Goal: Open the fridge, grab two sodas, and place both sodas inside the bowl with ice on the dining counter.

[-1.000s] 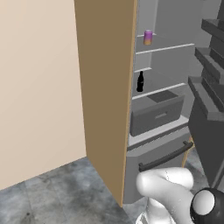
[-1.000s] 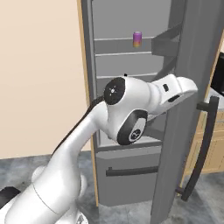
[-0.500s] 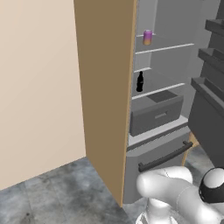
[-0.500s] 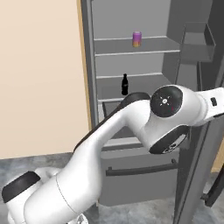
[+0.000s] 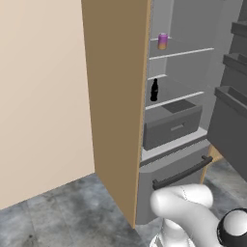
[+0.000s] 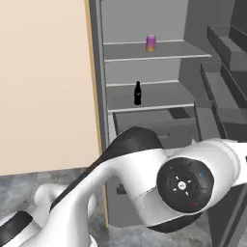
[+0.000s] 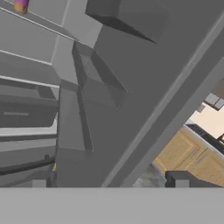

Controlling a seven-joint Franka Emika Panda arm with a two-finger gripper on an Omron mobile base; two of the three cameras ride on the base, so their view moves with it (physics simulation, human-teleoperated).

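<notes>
Fridge (image 5: pixel 120 96) stands open, tan side panel toward the left base camera, grey interior exposed. Purple-pink can (image 5: pixel 162 41) upright on the upper shelf; in the right base view the same can (image 6: pixel 151 43) sits near the middle of that shelf. Black bottle (image 5: pixel 154 90) upright one shelf lower, near the left wall — from the right base it (image 6: pixel 137 93) stands on the shelf just above the grey inner drawer (image 6: pixel 154 126). Both sodas apart from each other, neither touched by the arm.

Lower drawer (image 5: pixel 178 173) with its dark horizontal handle is closed, below the inner drawer. Door (image 6: pixel 226 72) swung out to the right, its grey bins facing the interior.

Hand view: pincer (image 7: pixel 107 183) with two dark tips set wide apart at the bottom edge, nothing between them — open and empty. It looks along the inside of the door (image 7: pixel 144 87) and its bins; the can (image 7: pixel 21 5) shows at the top left corner, well away. Tan cabinets (image 7: pixel 192 155) visible past the door edge.
</notes>
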